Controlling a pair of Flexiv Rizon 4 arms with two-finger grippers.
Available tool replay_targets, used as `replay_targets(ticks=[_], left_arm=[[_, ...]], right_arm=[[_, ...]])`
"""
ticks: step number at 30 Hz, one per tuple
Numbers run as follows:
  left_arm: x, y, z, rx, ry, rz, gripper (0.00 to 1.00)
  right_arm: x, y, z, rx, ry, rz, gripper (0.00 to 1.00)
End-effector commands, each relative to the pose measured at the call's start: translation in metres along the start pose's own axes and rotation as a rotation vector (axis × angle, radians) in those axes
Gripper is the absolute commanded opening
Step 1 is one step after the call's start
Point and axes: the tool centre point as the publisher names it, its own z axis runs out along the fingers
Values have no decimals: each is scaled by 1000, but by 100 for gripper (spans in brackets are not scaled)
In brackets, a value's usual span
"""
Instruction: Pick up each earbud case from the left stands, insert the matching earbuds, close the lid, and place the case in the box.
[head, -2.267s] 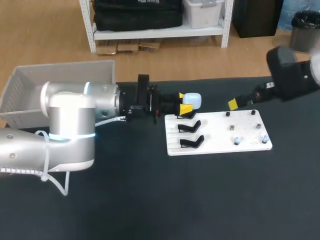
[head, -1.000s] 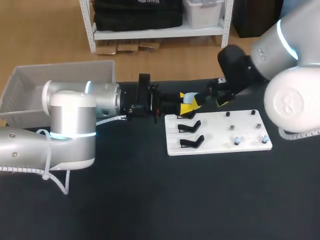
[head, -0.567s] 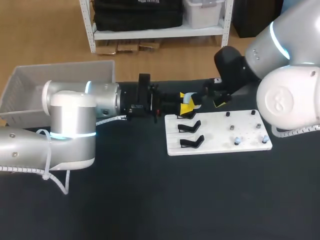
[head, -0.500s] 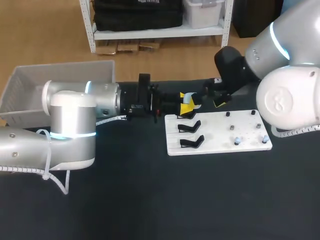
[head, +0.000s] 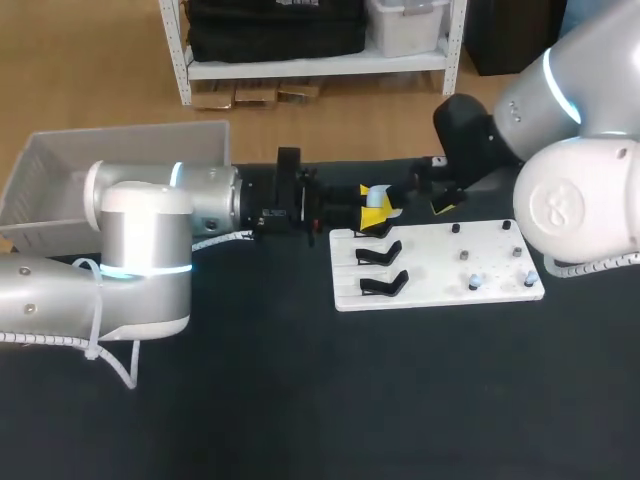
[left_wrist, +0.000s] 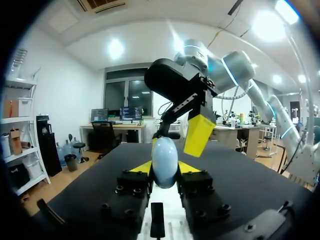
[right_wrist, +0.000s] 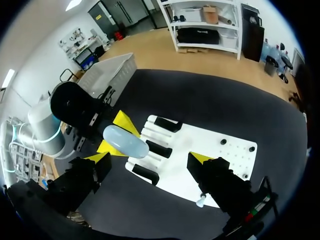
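A pale blue earbud case (head: 379, 193) hangs above the table's back edge, just behind the white stand board (head: 430, 265). My left gripper (head: 372, 209) is shut on it from both sides; its yellow tips pinch the case (left_wrist: 165, 162) in the left wrist view. My right gripper (head: 418, 200) stands wide open at the case's far end, one yellow finger (left_wrist: 198, 135) beside it. In the right wrist view the case (right_wrist: 125, 141) lies ahead of my right gripper (right_wrist: 150, 161), between its spread fingers and closer to one of them, touching neither.
Three black stands (head: 385, 283) line the board's left side and carry no case. Small pegs and two pale earbuds (head: 476, 281) sit on its right half. A grey box (head: 60, 160) stands at the table's back left corner.
My right arm swung in from the right edge to the case in my left gripper, then backed off slightly to the right. The left arm and the case stayed put.
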Motion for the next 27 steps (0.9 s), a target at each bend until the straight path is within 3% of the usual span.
replay_targets(ticks=[1,27], left_arm=[[1,2,1,4,0,-1,0],[1,2,1,4,0,-1,0]], right_arm=[[-1,1,1,12,-5,4,100],[-13,-6,-2,36,-35,27,100]])
